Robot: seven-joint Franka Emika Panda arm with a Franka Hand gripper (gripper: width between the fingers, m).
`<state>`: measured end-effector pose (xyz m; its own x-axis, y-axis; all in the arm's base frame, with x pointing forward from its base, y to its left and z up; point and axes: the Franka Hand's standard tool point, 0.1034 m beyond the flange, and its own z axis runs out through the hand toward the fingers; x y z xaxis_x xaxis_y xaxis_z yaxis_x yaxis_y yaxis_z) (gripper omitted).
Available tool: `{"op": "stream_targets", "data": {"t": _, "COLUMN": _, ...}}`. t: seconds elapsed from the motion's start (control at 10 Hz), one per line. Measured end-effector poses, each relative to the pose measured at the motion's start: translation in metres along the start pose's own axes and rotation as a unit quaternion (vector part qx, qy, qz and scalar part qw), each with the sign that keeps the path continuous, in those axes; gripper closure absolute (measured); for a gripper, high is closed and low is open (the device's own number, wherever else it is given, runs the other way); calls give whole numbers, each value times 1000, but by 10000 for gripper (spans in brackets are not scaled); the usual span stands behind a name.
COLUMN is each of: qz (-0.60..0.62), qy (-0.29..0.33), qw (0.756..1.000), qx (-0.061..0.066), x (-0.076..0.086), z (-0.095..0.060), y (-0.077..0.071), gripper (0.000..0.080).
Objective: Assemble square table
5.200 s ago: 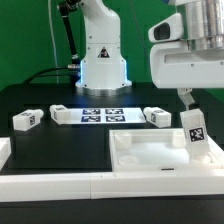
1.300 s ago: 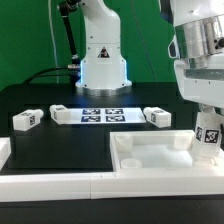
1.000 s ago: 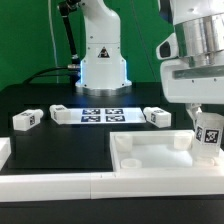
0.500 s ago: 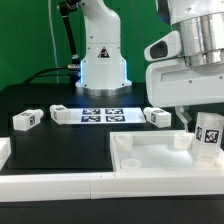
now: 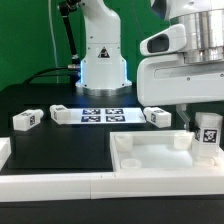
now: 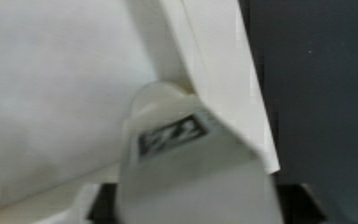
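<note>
The white square tabletop [image 5: 150, 160] lies rim-up at the front of the exterior view's right. My gripper [image 5: 204, 124] is shut on a white tagged leg [image 5: 208, 136] and holds it upright at the top's near right corner. In the wrist view the leg [image 6: 190, 165] runs down between my dark fingers [image 6: 101, 205], its end against the top's raised rim [image 6: 208, 70] in the corner. Three more legs lie on the black table: two at the left [image 5: 27, 120] [image 5: 62, 113] and one behind the top [image 5: 157, 117].
The marker board [image 5: 100, 116] lies in front of the robot base [image 5: 101, 60]. Long white border bars run along the front edge [image 5: 50, 186] and at the left [image 5: 4, 150].
The gripper carried the leg down to the top's near right corner. Over the last second the hand has turned about its upright axis while the leg stayed at the corner.
</note>
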<state>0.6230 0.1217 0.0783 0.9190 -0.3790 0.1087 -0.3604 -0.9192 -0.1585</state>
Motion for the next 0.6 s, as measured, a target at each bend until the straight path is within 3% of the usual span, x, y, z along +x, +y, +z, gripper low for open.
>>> {"op": "stream_targets", "data": {"t": 0.1, "qz": 35, "qy": 0, "qw": 999, "qx": 0, "x": 0, "z": 0, "y": 1, "gripper": 504}}
{"op": "stream_targets", "data": {"t": 0.5, "qz": 201, "qy": -4, "qw": 979, "qx": 9, "x": 6, "z": 2, "y": 4, "gripper": 504}}
{"op": "stream_targets", "data": {"t": 0.6, "qz": 302, "qy": -13, "qw": 953, "qx": 4, "x": 5, "z": 2, "y": 4, "gripper": 504}}
